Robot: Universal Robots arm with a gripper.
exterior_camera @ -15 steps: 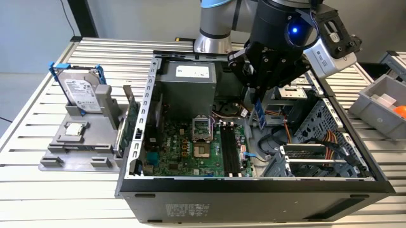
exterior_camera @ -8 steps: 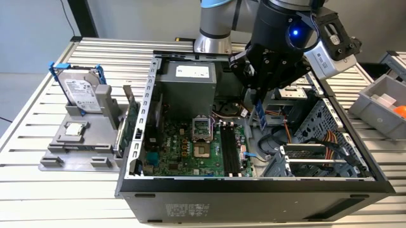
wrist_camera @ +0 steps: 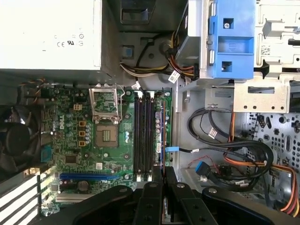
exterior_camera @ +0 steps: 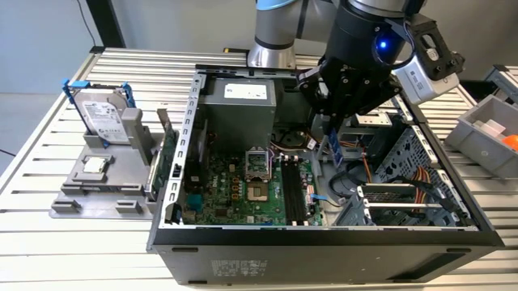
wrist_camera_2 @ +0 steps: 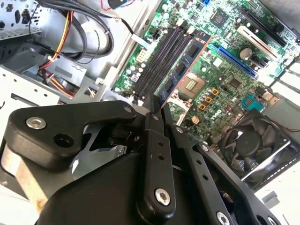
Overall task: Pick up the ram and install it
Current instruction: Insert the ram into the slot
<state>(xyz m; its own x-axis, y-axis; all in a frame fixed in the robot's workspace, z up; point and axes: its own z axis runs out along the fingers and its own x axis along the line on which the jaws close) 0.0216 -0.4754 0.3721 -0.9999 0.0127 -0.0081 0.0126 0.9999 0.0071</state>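
Ram hangs clamped in the gripper, a thin dark bluish stick held on edge inside the open computer case. In the exterior view it points down from the black fingertips, above the motherboard and a little to the exterior view's right of the long black memory slots. It is clear of them and not seated in any slot.

In the second wrist view the gripper is closed narrowly on one end of the ram. The stick reaches out from the fingers, its small black chips showing, and runs parallel with the slots. A black fan sits off to one side.

In the first wrist view the ram appears edge-on as a thin line rising from the gripper, just beside the slots. The empty processor socket lies on their other side.

The grey power supply stands at the far end of the case. Outside the case, a hard drive stands upright in a grey holder on the slatted counter.
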